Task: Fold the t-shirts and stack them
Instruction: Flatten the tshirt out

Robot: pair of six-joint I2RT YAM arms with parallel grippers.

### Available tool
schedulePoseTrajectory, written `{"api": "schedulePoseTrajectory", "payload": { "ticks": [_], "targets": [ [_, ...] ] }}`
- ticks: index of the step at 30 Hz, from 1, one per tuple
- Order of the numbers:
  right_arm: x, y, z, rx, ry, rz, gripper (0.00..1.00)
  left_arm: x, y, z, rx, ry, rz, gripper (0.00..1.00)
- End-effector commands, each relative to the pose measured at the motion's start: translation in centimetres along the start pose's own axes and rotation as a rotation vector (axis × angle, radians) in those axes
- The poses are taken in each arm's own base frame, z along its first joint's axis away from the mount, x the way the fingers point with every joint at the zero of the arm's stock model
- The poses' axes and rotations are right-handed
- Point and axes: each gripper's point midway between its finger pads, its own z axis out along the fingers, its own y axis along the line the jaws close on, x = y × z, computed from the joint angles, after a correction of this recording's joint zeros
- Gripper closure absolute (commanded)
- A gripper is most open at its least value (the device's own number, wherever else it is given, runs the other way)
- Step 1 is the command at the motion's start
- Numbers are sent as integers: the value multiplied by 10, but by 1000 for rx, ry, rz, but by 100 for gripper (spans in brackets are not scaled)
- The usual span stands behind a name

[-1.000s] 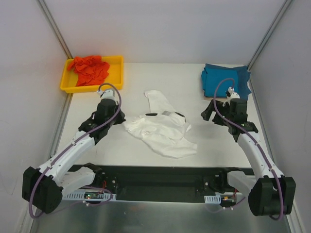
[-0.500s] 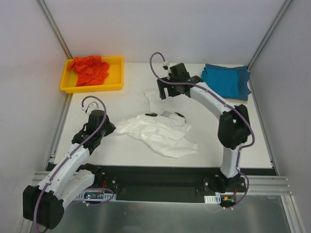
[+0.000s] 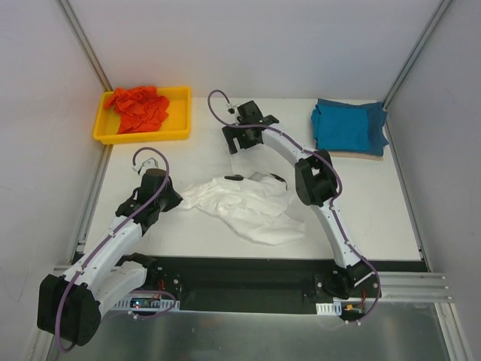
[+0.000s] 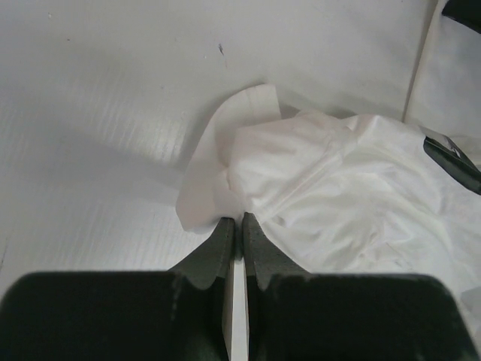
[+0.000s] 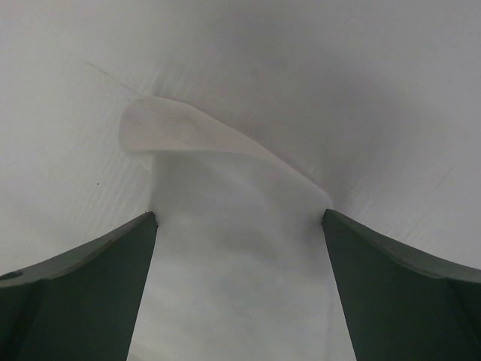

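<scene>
The white soft cloth t-shirt with small black marks [image 3: 252,207] lies crumpled at the middle of the white table [image 3: 376,203]. The left gripper [image 4: 236,219] is pinched tight on the shirt's left edge — cloth bunches at its fingertips. The right gripper [image 5: 239,215], jaws spread wide, straddles the shirt's narrow far end without clasping it. The folded teal-blue t-shirt [image 3: 349,126] sits at the far right corner; the crumpled orange-red t-shirt [image 3: 137,107] lies in the shallow yellow plastic tray [image 3: 183,113] — far left.

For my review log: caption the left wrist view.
Left gripper shut on an edge of the crumpled white t-shirt on the table.
</scene>
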Motion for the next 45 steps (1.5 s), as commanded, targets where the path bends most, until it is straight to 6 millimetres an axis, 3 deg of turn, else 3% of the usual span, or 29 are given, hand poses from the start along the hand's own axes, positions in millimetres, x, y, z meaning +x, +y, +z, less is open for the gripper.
{"api": "schedulePoseTrajectory", "payload": {
  "ticks": [1,4,8,12,18,26,30,33,34,38,39,40,41,43,45],
  "targets": [
    [-37,10,-5,-57,-84,-34,4,-12,-15,-2,49,-21,-21,100],
    [-39,7,-8,-37,-90,-36,4,-15,-18,-3,59,-25,-18,100],
    [-23,11,-3,-59,-43,-29,4,-20,-20,-5,58,-42,-15,100],
    [-19,8,-1,-44,-26,-20,2,-25,-20,-5,51,-59,3,100],
    [-19,9,-1,-52,-29,-19,32,-31,-20,-8,50,-83,8,100],
    [-19,8,-1,-97,-29,6,61,-34,-17,-11,46,-106,9,100],
    [-18,9,-2,-120,-32,12,83,-34,-18,-12,50,-110,8,100],
    [-22,8,-6,-113,-54,22,90,-35,-18,-12,49,-113,8,100],
    [-26,8,-7,-109,-70,28,99,-35,-18,-12,48,-111,10,100],
    [-50,3,-35,-73,-154,20,99,-46,-20,-20,58,-156,14,100],
    [-67,2,-57,-56,-205,16,99,-50,-22,-23,63,-173,13,100],
    [-70,-5,-63,-20,-234,14,99,-55,-23,-26,67,-190,14,100],
    [-88,-5,-92,-6,-298,6,99,-64,-26,-33,79,-224,10,100],
    [-109,-14,-119,50,-396,8,99,-74,-30,-41,92,-261,4,100],
    [-123,-21,-161,105,-496,10,99,-88,-36,-55,112,-316,-3,100]
  ]
}}
